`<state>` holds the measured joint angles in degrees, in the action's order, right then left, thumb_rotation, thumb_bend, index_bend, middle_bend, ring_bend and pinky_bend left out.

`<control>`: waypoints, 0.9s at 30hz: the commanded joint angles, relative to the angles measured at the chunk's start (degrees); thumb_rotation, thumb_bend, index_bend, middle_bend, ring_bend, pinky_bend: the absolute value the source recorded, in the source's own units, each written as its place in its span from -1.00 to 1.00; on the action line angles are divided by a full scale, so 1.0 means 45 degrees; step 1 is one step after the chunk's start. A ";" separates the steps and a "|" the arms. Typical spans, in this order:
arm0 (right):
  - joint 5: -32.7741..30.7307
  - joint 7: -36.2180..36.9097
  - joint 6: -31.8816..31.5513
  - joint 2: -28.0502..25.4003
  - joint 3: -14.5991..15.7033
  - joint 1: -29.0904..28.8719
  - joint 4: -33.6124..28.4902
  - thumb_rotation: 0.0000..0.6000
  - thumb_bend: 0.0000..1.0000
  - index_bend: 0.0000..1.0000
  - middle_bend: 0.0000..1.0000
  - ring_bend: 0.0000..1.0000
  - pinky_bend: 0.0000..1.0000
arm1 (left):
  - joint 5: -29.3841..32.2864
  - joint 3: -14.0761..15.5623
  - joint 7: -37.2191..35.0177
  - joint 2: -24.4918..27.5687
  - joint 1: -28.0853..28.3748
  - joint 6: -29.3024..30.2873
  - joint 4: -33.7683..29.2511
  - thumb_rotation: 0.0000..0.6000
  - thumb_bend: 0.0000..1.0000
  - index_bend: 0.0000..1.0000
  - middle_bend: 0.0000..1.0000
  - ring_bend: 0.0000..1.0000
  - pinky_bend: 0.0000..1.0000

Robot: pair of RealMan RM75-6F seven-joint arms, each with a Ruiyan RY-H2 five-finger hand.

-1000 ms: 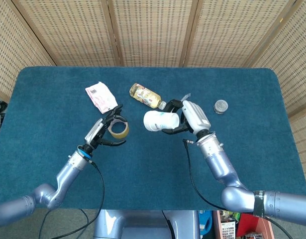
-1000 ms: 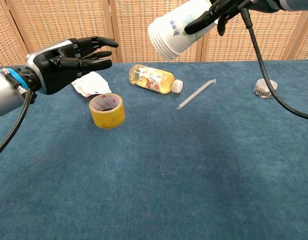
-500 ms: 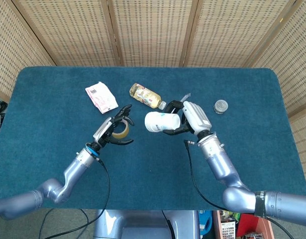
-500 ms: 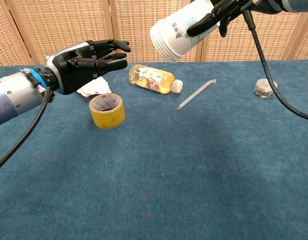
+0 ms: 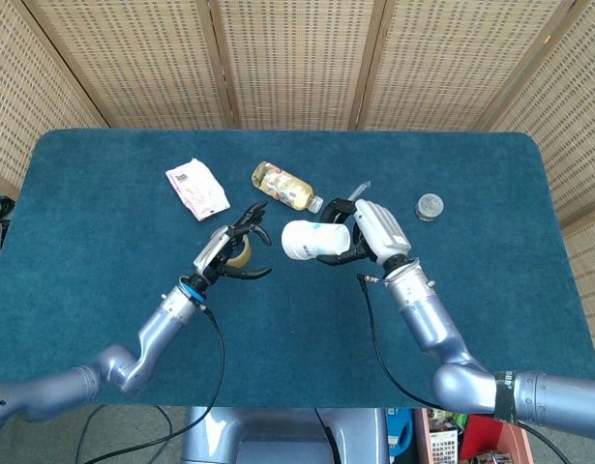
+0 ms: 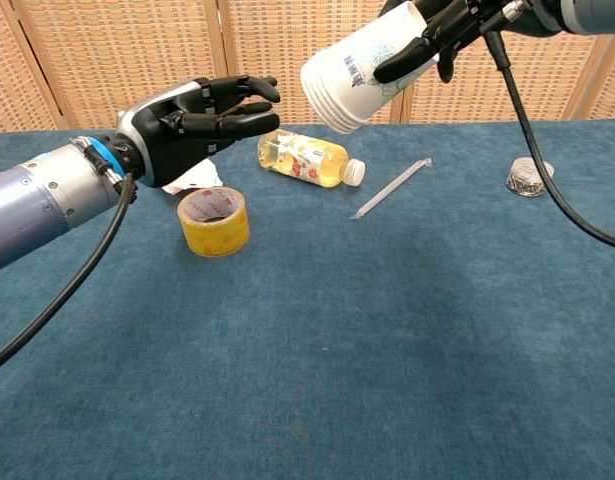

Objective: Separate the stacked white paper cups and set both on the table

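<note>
The stacked white paper cups [image 5: 310, 240] [image 6: 355, 74] are held in the air on their side, rims pointing toward the left arm. My right hand [image 5: 371, 230] [image 6: 449, 22] grips them near the bottom end. My left hand [image 5: 237, 254] [image 6: 202, 117] hovers open a short way to the left of the cups' rims, fingers spread toward them, not touching. It hangs above the roll of yellow tape [image 6: 214, 220].
On the blue table [image 5: 104, 251] lie a pink-and-white packet [image 5: 196, 188], a bottle of yellow drink [image 5: 285, 186] [image 6: 305, 157], a wrapped straw [image 6: 391, 188] and a small round metal tin [image 5: 430, 206] [image 6: 525, 176]. A wicker screen stands behind the table.
My left hand has moved right toward the cups' rims, closing most of the gap. The right hand has held the cups almost still.
</note>
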<state>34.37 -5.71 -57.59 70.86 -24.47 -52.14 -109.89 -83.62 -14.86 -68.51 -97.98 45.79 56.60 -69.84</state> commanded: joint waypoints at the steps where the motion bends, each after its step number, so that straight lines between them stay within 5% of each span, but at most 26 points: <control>1: -0.0001 -0.0019 0.0009 -0.0001 0.0019 -0.0013 0.0013 1.00 -0.70 0.40 0.20 -0.10 0.33 | 0.0052 0.0000 0.0048 -0.0090 0.0059 -0.0011 0.0061 1.00 -0.54 -0.01 -1.00 -1.00 -1.00; 27: 0.0273 0.0026 -0.0019 -0.0215 0.0223 0.0144 -0.0300 1.00 -0.70 0.40 0.20 -0.10 0.33 | 0.0444 -0.0167 0.0502 -0.0708 0.0746 -0.0296 0.0118 1.00 -0.43 -0.01 -1.00 -1.00 -1.00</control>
<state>35.59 -5.57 -57.67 69.90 -23.49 -51.50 -111.22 -81.67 -15.60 -66.27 -101.12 49.13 55.25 -69.27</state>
